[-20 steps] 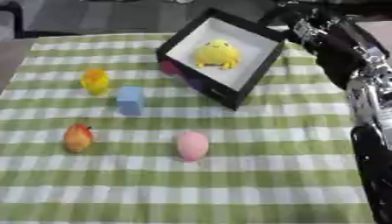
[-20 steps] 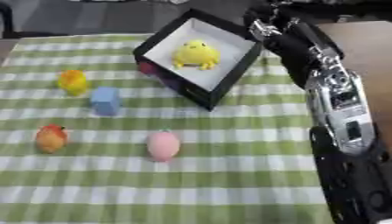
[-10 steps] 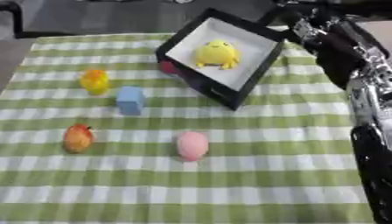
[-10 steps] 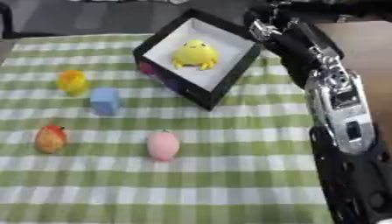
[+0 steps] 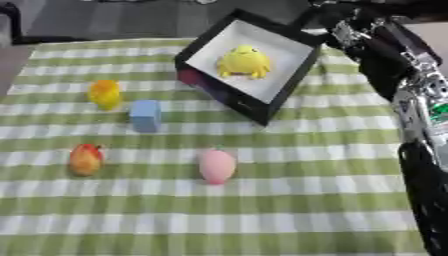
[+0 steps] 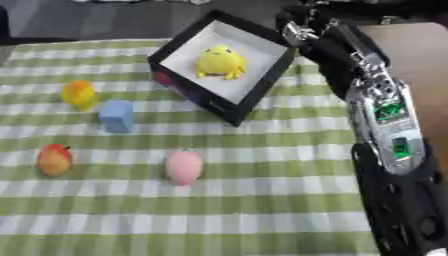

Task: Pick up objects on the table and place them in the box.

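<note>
Nothing has shifted in the last second: the yellow toy [image 5: 241,62] sits in the box [image 5: 289,90], far centre; the right hand [image 6: 302,20] lingers beyond it, its fingers impossible to make out; four toys wait on the cloth [image 5: 262,210]

I note the box [image 5: 282,89] at the far centre of the table [image 5: 262,220], tilted, with one toy [image 5: 242,62] inside it. Left of the box sit two items — a rounded one [image 5: 104,93] farther, a block [image 5: 145,115] just nearer and right of it. Nearer still lie a fruit [image 5: 85,159] at left and an egg-shaped piece [image 5: 217,166] to its right, well apart. My right arm [image 6: 381,115] runs along the right edge — reaching up to the box's far right corner.
</note>
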`<state>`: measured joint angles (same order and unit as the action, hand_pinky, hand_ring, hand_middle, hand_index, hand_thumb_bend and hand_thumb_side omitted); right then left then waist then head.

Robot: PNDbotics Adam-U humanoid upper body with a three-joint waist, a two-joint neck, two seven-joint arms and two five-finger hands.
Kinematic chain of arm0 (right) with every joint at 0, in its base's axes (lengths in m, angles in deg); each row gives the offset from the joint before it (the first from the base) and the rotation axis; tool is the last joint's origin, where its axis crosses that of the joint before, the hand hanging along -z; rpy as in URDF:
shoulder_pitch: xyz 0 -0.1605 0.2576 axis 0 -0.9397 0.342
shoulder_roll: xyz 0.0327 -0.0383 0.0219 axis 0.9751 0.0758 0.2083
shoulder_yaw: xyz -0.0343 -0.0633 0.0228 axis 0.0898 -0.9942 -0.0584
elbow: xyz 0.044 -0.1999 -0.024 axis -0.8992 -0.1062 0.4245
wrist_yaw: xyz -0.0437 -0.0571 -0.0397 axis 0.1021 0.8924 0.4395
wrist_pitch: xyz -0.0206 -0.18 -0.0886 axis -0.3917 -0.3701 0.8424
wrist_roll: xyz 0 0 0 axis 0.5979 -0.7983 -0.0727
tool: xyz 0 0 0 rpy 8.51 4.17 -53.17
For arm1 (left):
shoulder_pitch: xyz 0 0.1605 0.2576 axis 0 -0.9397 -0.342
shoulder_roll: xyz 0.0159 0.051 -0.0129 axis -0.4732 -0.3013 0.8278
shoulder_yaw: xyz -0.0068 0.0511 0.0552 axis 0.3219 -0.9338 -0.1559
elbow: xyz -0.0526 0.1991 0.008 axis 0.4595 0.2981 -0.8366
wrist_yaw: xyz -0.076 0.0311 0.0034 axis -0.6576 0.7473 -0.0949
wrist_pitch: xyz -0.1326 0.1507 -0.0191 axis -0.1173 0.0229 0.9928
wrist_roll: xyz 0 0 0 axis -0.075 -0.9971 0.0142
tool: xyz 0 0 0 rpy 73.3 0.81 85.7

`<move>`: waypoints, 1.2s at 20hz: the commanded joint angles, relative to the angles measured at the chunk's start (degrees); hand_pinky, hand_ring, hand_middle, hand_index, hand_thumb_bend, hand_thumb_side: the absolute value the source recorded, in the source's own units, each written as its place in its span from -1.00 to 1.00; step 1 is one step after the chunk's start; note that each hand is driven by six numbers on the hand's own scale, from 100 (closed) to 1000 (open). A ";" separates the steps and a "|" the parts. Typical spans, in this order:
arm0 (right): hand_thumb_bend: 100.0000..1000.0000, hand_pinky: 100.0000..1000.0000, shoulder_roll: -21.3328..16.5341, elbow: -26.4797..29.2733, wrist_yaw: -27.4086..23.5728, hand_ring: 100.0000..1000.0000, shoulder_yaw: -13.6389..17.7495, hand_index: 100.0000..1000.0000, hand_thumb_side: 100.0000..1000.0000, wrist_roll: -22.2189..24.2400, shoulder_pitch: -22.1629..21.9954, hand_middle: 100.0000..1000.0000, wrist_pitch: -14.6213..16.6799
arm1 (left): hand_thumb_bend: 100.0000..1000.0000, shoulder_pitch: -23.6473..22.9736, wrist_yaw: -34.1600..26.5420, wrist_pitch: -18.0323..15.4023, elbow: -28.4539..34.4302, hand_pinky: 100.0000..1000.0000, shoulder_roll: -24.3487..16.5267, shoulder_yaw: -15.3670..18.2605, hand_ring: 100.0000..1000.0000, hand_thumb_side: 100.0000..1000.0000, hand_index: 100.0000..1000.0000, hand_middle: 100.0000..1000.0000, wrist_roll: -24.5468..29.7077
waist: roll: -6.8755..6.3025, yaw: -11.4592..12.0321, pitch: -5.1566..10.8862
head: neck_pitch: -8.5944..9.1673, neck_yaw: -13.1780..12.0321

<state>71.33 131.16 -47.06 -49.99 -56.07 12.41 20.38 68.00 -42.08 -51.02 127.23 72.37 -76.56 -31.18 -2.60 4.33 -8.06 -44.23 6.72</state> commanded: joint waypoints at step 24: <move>-0.74 0.90 -3.07 0.92 0.50 0.42 0.42 0.59 -0.36 -0.58 0.70 0.52 0.60 | -0.33 8.50 14.95 9.93 -2.64 0.59 -45.54 -13.18 0.47 0.25 0.81 0.59 33.46 | -1.06 -0.48 0.23 | 0.11 0.37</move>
<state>69.78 131.16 -46.80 -49.66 -56.67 12.46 20.77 75.69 -27.46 -41.19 124.69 31.80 -89.35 -0.29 -2.78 3.89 -8.07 -44.23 7.08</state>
